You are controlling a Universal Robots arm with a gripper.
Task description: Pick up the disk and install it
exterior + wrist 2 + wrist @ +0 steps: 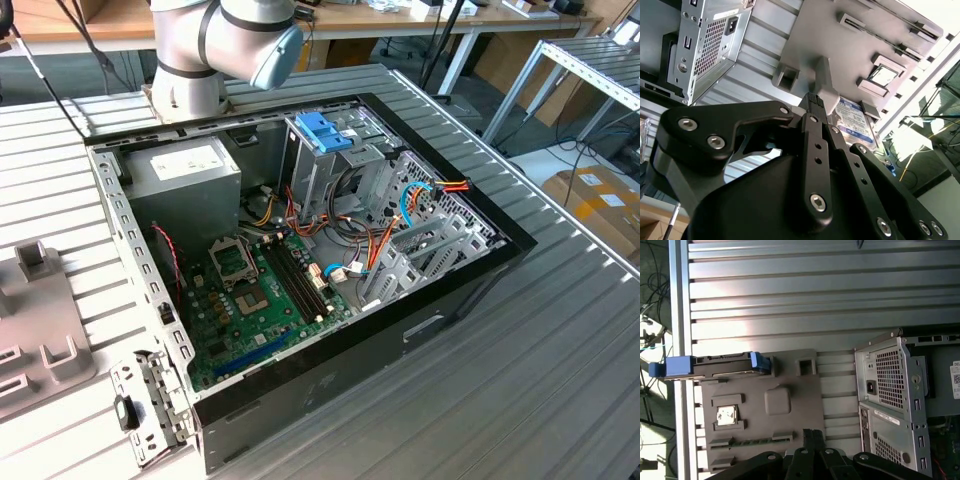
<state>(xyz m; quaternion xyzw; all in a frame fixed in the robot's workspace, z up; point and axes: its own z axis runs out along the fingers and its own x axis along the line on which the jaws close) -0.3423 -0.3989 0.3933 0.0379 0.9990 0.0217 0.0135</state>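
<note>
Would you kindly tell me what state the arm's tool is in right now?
Tool: closed, holding nothing; the flat dark disk with bright blue rails lies apart from it on the grey fixture plate.

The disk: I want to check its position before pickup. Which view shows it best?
The first wrist view: the disk lies unobstructed along its whole length, blue rails and tab visible, at the grey fixture's edge. The second wrist view shows part of its labelled face, the rest hidden.

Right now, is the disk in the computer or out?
Out. The disk lies on the grey fixture plate, outside the computer case.
</note>
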